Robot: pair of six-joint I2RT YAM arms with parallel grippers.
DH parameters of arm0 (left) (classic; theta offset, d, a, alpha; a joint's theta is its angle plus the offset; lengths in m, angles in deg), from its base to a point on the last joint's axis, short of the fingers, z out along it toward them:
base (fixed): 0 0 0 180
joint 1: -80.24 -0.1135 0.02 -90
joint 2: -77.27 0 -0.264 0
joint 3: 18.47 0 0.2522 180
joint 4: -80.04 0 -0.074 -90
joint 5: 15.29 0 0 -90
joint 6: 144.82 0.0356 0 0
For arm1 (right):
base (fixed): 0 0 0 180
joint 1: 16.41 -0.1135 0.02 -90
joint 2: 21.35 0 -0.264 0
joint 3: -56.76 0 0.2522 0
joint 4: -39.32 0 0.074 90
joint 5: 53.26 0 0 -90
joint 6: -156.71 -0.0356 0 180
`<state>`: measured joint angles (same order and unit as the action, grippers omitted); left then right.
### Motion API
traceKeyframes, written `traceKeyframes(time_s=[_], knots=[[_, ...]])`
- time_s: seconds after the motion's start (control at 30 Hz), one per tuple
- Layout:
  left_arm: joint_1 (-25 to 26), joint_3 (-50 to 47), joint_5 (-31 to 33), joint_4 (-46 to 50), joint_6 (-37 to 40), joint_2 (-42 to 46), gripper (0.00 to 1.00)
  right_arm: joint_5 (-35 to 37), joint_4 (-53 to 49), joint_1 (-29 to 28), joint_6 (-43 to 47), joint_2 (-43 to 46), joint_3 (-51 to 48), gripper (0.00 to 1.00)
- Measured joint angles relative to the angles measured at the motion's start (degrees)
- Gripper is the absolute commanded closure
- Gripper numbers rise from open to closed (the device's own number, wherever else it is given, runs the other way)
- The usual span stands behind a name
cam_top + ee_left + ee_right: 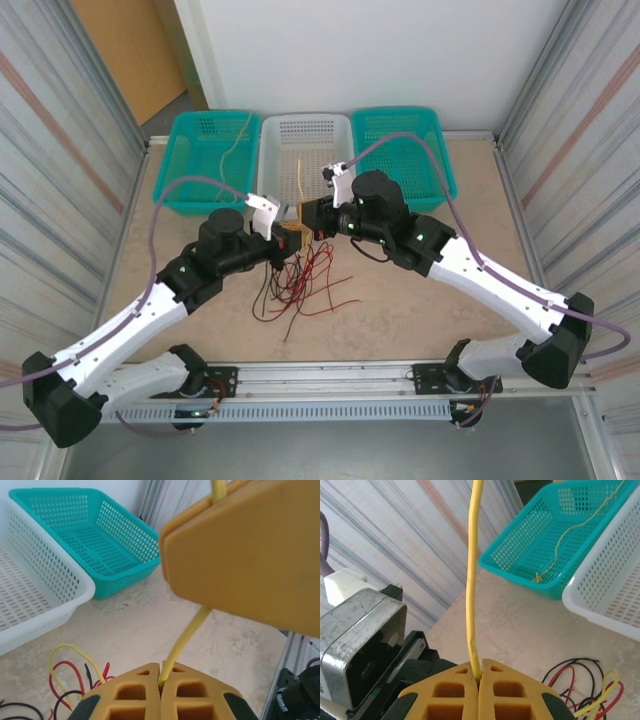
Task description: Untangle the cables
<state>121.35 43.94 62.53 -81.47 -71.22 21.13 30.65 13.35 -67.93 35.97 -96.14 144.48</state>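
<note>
Thin yellow flexible wire (pixel 472 580): I am clamping it in left gripper (pixel 161 682) and right gripper (pixel 479 677), extracting it; next, probably lifting clear of red-and-black wire tangle (pixel 312 280).

Red and black cables (pixel 305 285) lie in tangled loops on the counter (pixel 420 310); a yellow cable (pixel 187 635) stretches straight; a tan cable (pixel 236 140) lies in a teal basket (pixel 195 160).

Yellow cable (pixel 471 580), upper end free

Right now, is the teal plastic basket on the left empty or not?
Not empty. A thin yellowish-tan wire lies inside the teal plastic basket, trailing loosely across its perforated floor.
</note>
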Motion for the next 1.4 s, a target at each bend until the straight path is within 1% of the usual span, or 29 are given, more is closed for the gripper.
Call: traceKeyframes(time_s=[0.03,0.07,0.13,0.17,0.2,0.37,0.5,0.53,0.57,0.7,0.8,1.0,1.23,1.4], knots=[[0.0,0.0,0.7,-0.1,0.0,0.2,1.00,0.1,0.2,0.0,0.0,0.0,0.0,1.00],[0.0,0.0,1.6,-0.1,0.0,0.4,1.00,0.2,0.3,0.0,0.0,0.0,0.0,0.96],[0.0,0.0,3.0,-0.1,-0.2,1.1,1.00,0.3,0.6,0.0,0.0,0.0,0.0,0.69],[0.0,0.0,4.2,-0.1,-0.6,1.4,1.00,0.3,0.5,0.0,0.0,0.0,0.0,0.59],[0.0,0.0,5.5,-0.2,-1.0,1.7,1.00,0.6,0.3,0.0,0.1,0.1,0.0,0.54],[-0.2,0.0,9.0,-0.4,-3.2,2.6,1.00,3.2,-0.6,-0.2,0.4,1.2,-0.4,0.47],[-0.2,0.0,10.8,-1.2,-4.4,4.1,1.00,5.2,-1.0,0.8,0.2,5.0,-3.7,0.40],[-0.2,0.0,11.2,-1.6,-4.7,4.7,1.00,5.7,-1.2,1.4,-0.1,6.3,-4.9,0.32],[-0.2,0.0,11.6,-2.0,-4.9,5.2,1.00,6.2,-1.2,2.3,-0.1,7.6,-6.1,0.30],[-0.3,0.0,12.7,-4.4,-5.8,7.5,1.00,7.0,-1.7,6.2,-1.3,11.7,-10.6,0.28],[-1.4,0.0,12.9,-6.6,-7.1,9.1,1.00,7.5,-2.8,8.2,-2.0,12.9,-12.6,0.28],[-3.9,0.0,12.6,-10.2,-10.9,10.4,1.00,7.8,-4.2,8.4,-2.5,12.9,-15.3,0.29],[-4.1,0.3,11.6,-11.9,-13.2,12.0,1.00,7.8,-4.5,8.4,-3.5,12.8,-17.6,0.29],[-5.2,1.9,10.9,-12.5,-13.9,12.2,1.00,7.9,-4.5,8.4,-3.7,11.7,-18.1,0.30]])
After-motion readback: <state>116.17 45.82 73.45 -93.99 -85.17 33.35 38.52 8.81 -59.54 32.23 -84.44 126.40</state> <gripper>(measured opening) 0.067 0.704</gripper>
